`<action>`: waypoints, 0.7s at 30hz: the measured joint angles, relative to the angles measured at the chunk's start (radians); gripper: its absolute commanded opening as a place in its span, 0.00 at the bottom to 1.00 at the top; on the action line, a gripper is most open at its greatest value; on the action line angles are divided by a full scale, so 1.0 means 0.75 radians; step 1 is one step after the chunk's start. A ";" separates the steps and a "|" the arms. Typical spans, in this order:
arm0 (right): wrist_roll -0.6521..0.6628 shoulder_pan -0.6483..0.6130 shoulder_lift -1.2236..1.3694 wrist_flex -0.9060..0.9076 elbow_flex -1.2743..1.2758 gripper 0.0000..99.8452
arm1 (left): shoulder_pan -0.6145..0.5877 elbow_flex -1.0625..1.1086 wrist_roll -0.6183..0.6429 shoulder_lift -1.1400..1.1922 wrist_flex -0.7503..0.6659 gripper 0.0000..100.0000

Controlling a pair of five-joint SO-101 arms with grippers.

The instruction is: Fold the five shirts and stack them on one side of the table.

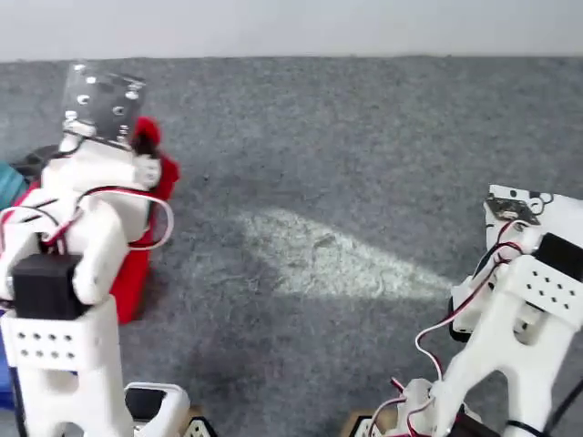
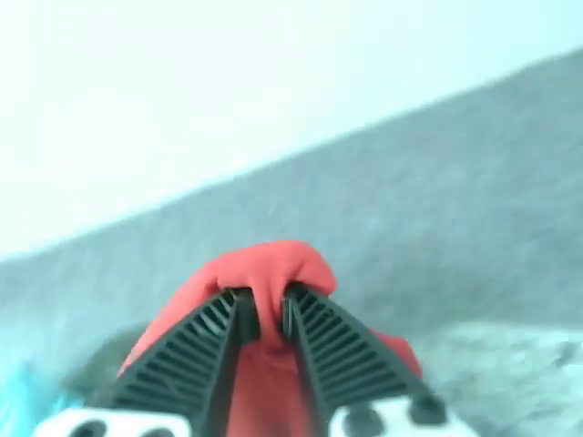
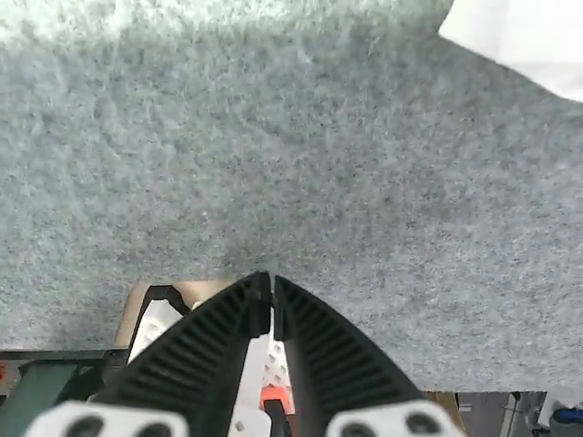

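A red shirt hangs bunched under the arm at the left of the table. My left gripper is shut on a fold of the red shirt, and the cloth bulges out above the black fingers. In the high view the left gripper sits near the far left, largely behind its own wrist. My right gripper is shut with nothing in it, low over the grey felt near the table's front right edge. A teal garment and a dark one peek out at the far left.
Grey felt covers the table, with a bright patch of light in the middle. A white wall runs along the back. The right arm stands folded at the front right. The arm bases sit on the near edge.
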 measured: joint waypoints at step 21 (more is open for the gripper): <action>0.004 -0.119 0.000 0.000 0.000 0.01 | 0.540 0.043 -0.119 -0.029 0.100 0.01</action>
